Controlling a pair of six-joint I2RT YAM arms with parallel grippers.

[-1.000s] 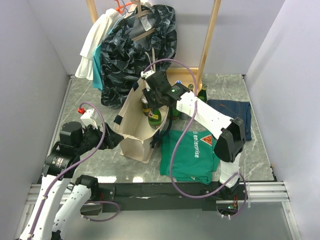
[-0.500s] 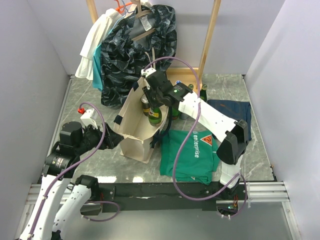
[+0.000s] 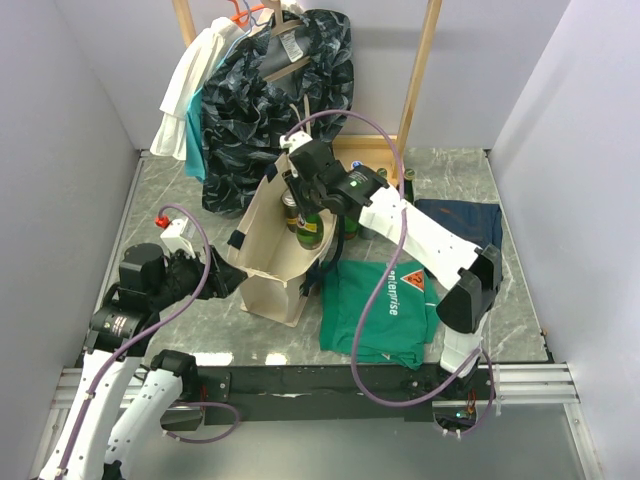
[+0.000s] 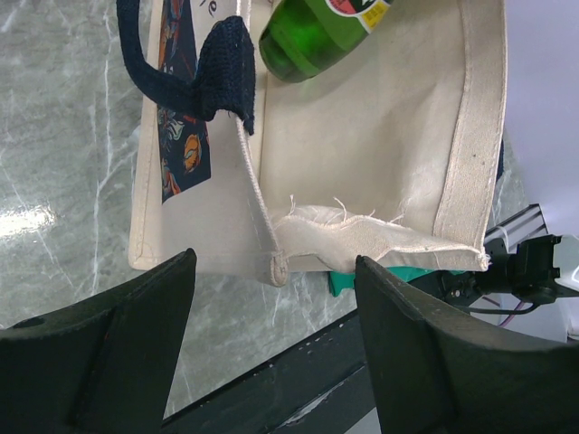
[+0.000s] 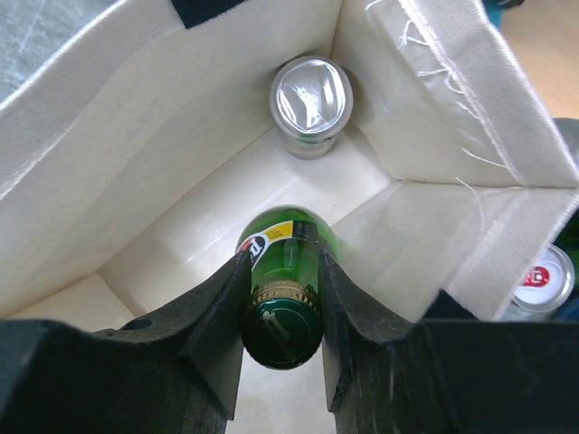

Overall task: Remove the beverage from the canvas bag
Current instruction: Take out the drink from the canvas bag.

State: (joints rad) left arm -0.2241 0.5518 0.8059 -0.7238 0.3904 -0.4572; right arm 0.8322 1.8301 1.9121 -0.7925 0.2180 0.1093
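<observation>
The cream canvas bag point(image 3: 262, 250) with navy straps stands open in the middle of the table. Inside its mouth my right gripper point(image 3: 297, 196) is shut on the neck of a green glass bottle point(image 5: 282, 262), the beverage, just under its cap. The bottle's body point(image 3: 309, 231) hangs upright within the bag, and its base point(image 4: 306, 43) shows against the bag's inner wall point(image 4: 380, 136). A silver can point(image 5: 311, 98) stands in the bag's far corner. My left gripper point(image 4: 274, 267) is open at the bag's near rim, with a rim corner between its fingertips.
A green T-shirt point(image 3: 385, 305) lies right of the bag and a folded navy garment point(image 3: 460, 225) beyond it. More green bottles point(image 3: 405, 185) stand by the wooden rack point(image 3: 420, 70), which carries hanging clothes point(image 3: 275, 90). A red-topped can point(image 5: 543, 276) is outside the bag.
My right arm has shifted slightly up with the bottle in its grip. The left arm and the bag have not moved.
</observation>
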